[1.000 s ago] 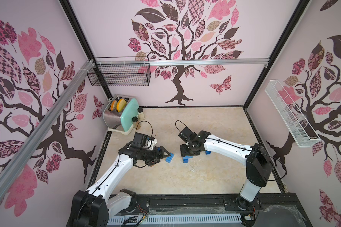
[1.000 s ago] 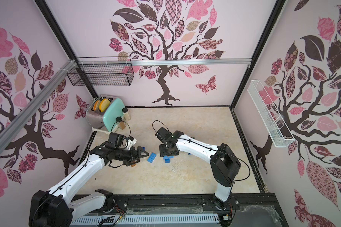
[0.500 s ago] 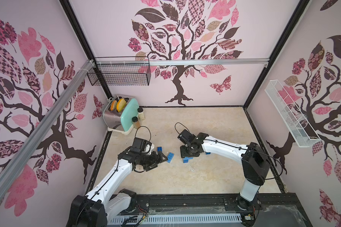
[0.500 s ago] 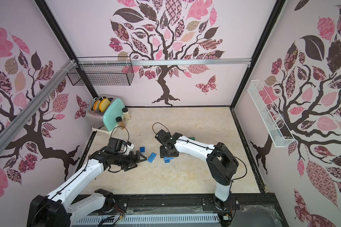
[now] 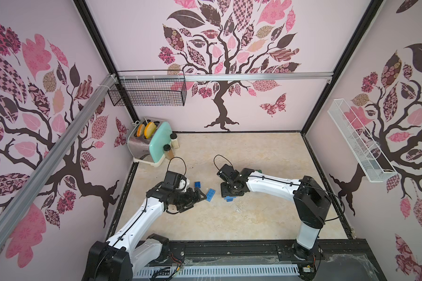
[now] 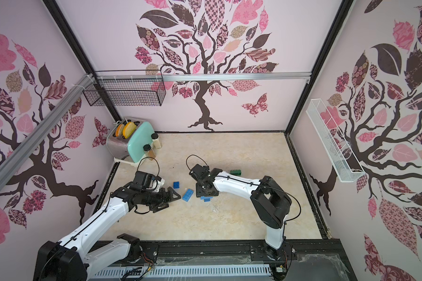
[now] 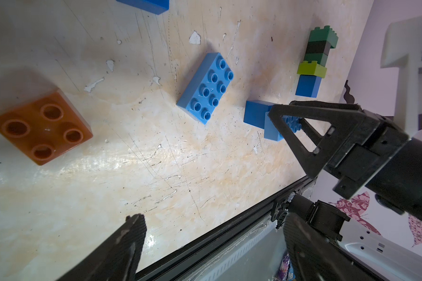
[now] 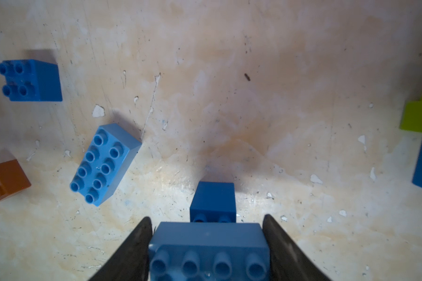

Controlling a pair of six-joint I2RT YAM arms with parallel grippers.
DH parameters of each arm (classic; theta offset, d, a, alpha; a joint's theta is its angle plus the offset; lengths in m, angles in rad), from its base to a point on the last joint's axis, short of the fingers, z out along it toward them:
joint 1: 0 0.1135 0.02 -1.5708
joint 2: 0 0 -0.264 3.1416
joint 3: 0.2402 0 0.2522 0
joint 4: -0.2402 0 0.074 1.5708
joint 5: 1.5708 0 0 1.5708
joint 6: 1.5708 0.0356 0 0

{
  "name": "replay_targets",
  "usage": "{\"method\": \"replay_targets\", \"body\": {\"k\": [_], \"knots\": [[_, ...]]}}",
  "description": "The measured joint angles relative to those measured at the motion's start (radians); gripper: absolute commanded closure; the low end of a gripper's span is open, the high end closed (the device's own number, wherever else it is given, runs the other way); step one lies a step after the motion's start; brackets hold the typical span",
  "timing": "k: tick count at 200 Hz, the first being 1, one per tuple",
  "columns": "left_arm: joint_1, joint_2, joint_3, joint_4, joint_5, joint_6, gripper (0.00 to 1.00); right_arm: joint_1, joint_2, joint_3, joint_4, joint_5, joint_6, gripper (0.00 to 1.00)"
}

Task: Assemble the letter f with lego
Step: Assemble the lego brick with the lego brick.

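Observation:
My right gripper (image 8: 207, 233) is shut on a light blue oblong lego brick (image 8: 208, 245), low over the table; in both top views it sits mid-table (image 5: 229, 193) (image 6: 206, 193). A dark blue square brick (image 8: 213, 199) lies under that brick. My left gripper (image 7: 212, 226) is open and holds nothing, just left of a loose light blue oblong brick (image 5: 210, 194) (image 7: 206, 88). A dark blue square brick (image 6: 176, 185) lies behind it. A brown square brick (image 7: 42, 126) lies studs up. A stack of dark green, black, lime and blue bricks (image 7: 314, 58) lies beyond the right gripper.
A toaster (image 5: 149, 143) and two spice jars (image 5: 167, 150) stand at the back left corner. A black rail (image 5: 229, 248) runs along the table's front edge. Wire baskets hang on the back wall (image 5: 146, 91) and the right wall (image 5: 358, 141).
My left arm has shifted slightly toward the front, uncovering the dark blue square brick behind it. The right arm has moved down a little with its brick.

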Motion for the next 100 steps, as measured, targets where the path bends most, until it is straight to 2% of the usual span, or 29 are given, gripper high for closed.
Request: {"method": "replay_targets", "body": {"k": [100], "knots": [[0.000,0.007,0.000,0.000,-0.005,0.000,0.08,0.002,0.000,-0.023,0.042,0.027,0.003,0.40]]}}
